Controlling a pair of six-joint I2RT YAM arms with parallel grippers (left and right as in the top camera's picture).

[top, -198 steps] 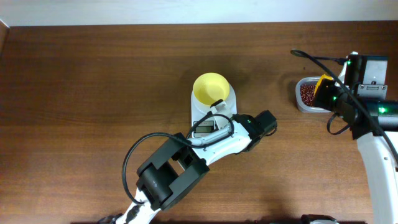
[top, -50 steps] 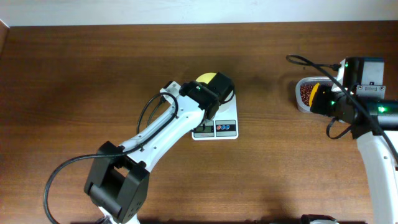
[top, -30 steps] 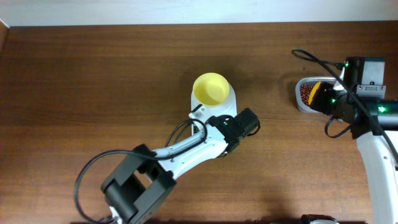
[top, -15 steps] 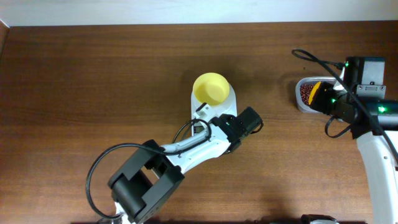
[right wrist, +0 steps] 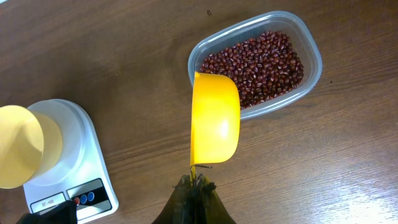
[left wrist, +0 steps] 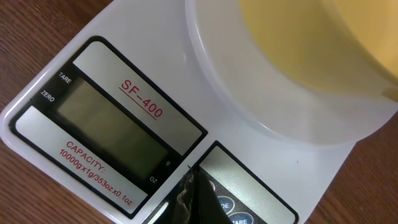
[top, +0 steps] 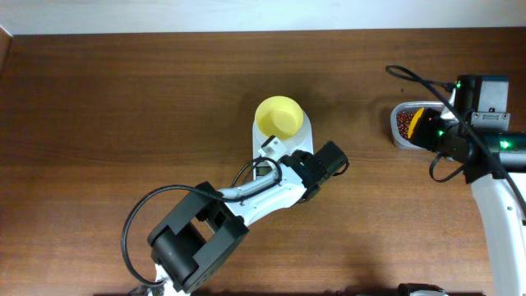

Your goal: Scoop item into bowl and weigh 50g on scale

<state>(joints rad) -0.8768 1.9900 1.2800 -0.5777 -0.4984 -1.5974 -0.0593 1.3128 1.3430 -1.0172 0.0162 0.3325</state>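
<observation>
The pale-yellow bowl [top: 278, 117] stands on the white scale [top: 304, 131], whose grey display [left wrist: 112, 127] shows no digits. My left gripper [left wrist: 194, 193] is shut and holds nothing. Its tip rests on the scale's front panel, between the display and the buttons. In the overhead view the left gripper [top: 292, 167] covers that panel. My right gripper [right wrist: 194, 183] is shut on the handle of a darker yellow scoop [right wrist: 214, 118]. The scoop is turned on its side over the near rim of the clear tub [right wrist: 314, 65] of red-brown beans [right wrist: 261, 59]. The inside of the scoop is hidden.
The tub [top: 404, 123] sits at the table's right side, about two hands' widths from the scale [right wrist: 68, 155]. The left arm [top: 205, 238] stretches from the front edge up to the scale. A black cable [top: 411, 78] loops above the right arm.
The left gripper swung from over the bowl down to the scale's front panel and has only crept slightly since. The right gripper and the scoop have stayed by the tub.
</observation>
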